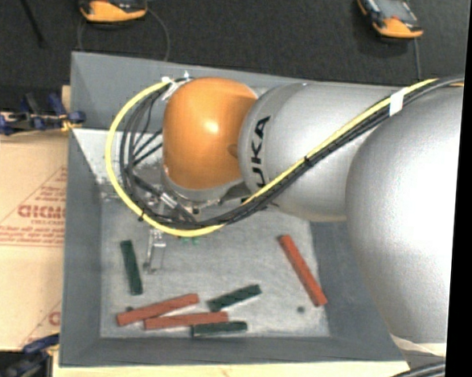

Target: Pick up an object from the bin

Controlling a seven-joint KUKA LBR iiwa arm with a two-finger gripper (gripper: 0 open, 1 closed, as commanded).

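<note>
Approach, by the look: your fingers (157, 252) hang beside the dark green flat stick (130, 266), their opening untellable; centre them, then descend.

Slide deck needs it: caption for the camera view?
The tool hangs in the grey metal bin beside a dark green flat stick; red-brown sticks and green sticks lie nearby.

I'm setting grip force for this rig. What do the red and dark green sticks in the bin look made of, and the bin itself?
Red sticks: flat bars, matte, evenly coloured, likely painted wood or plastic; the look leaves it open. Dark green sticks: same shape, faint sheen, probably the same stuff. Bin: grey sheet metal, dull finish, folded walls.
</note>
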